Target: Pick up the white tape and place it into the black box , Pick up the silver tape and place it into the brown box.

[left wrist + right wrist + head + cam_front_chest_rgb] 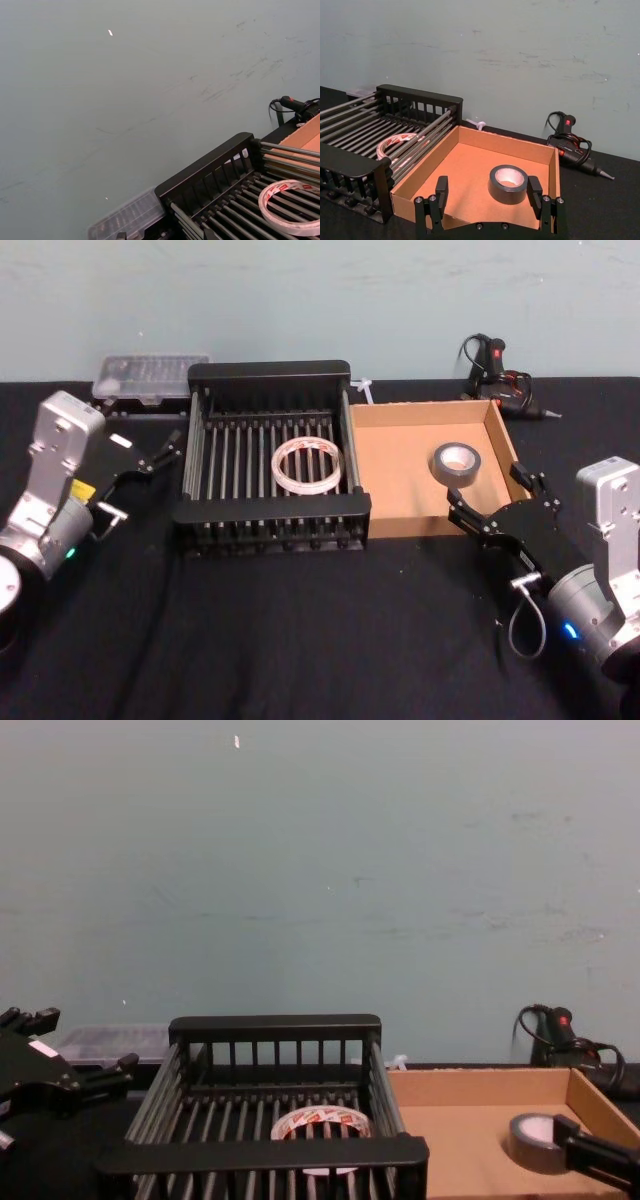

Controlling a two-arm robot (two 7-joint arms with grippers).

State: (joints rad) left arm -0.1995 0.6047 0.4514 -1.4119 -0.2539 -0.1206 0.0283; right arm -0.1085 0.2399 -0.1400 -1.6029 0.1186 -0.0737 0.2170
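The right gripper hangs with its fingers spread and nothing between them, just at the near right corner of the brown box; the silver tape lies flat inside that tray, a little ahead of the fingertips and apart from them. The left gripper, also open and empty, sits just off the left wall of the black box, with the white tape lying flat on the slats well to its right. Both rolls appear placed, so the remaining risk is in pulling back: the right fingers could catch the cardboard wall and drag the light tray, and the left could nudge the crate.
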